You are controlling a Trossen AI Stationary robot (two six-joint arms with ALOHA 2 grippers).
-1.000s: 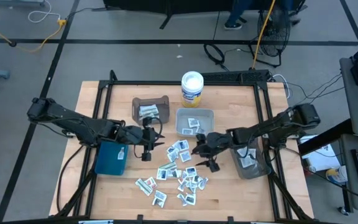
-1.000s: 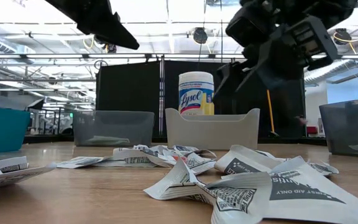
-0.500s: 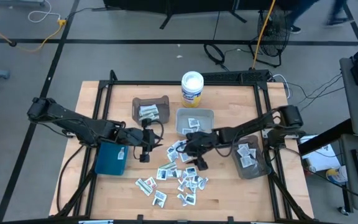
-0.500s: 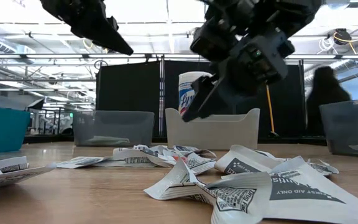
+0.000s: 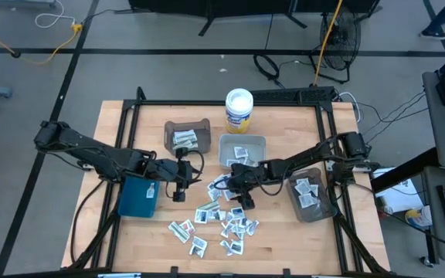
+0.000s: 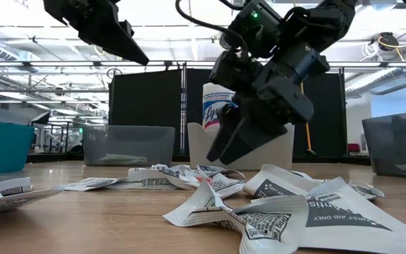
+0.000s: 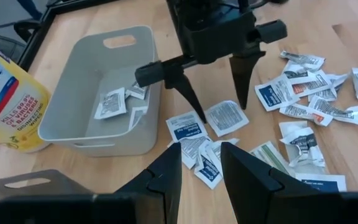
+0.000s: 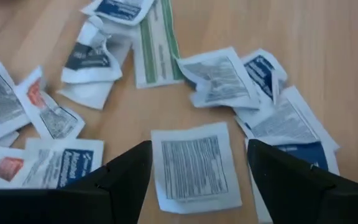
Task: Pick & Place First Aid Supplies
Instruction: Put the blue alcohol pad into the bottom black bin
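I have the right hand (image 5: 239,192) hanging spread over the first aid supplies (image 5: 222,213), which lie in a loose heap on the table (image 5: 284,239) from centre toward 6 o'clock in the high view. A few already sit in the grey bin (image 5: 242,152) at 12 o'clock of the heap. In the right wrist view, a white packet (image 8: 194,165) with black print lies flat between my two fingers (image 8: 120,180), nothing gripped yet.

Risks as I judge them:
- The packet is flat on the wood. The fingers may skate over it and close on nothing.
- Neighbours lie close to its edge. A pinch could lift two, or flick one toward the edge.
- Descent too deep presses the tips into the table.

The left hand (image 5: 181,185) waits at 9 o'clock of the heap, beside the teal bin (image 5: 137,196). Its fingers (image 7: 166,174) stand partly apart and empty, close enough that the arms could clash if I swing left.
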